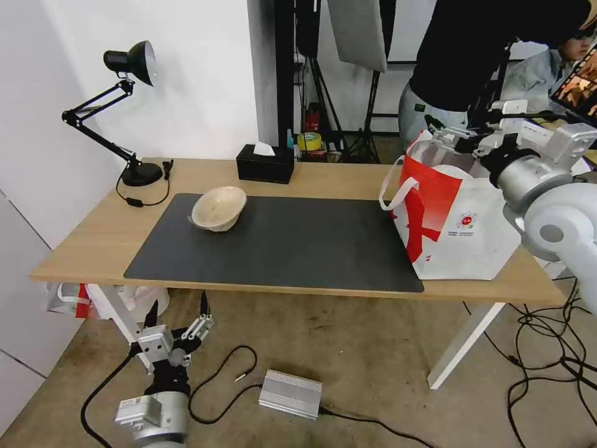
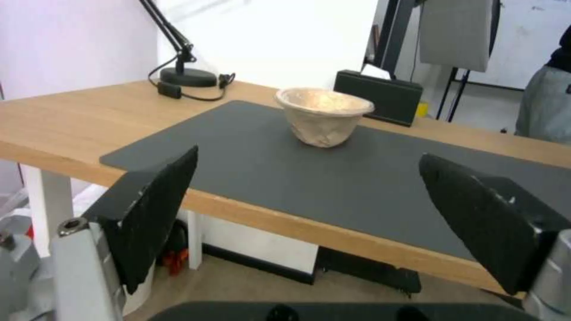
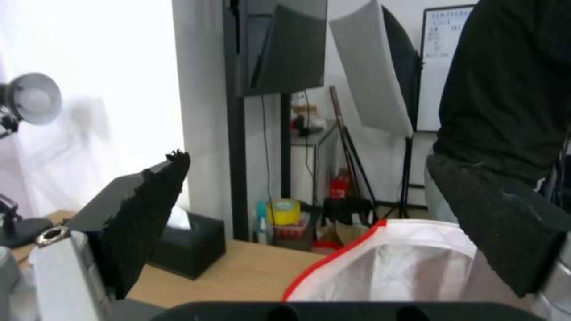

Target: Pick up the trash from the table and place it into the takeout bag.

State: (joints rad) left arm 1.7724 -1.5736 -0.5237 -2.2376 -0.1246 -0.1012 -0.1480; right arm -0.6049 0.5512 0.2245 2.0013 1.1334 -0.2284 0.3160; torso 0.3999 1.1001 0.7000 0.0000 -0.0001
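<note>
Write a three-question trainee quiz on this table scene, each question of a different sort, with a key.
1. True or false: the beige paper bowl lies on the dark grey mat.
2. Multiple choice: where is the right tool? A) over the open top of the takeout bag B) beside the desk lamp C) under the table
3. Fill in: the left tool hangs open, below the table's near edge, on the ____ side of the robot.

Key: 1 true; 2 A; 3 left.
</note>
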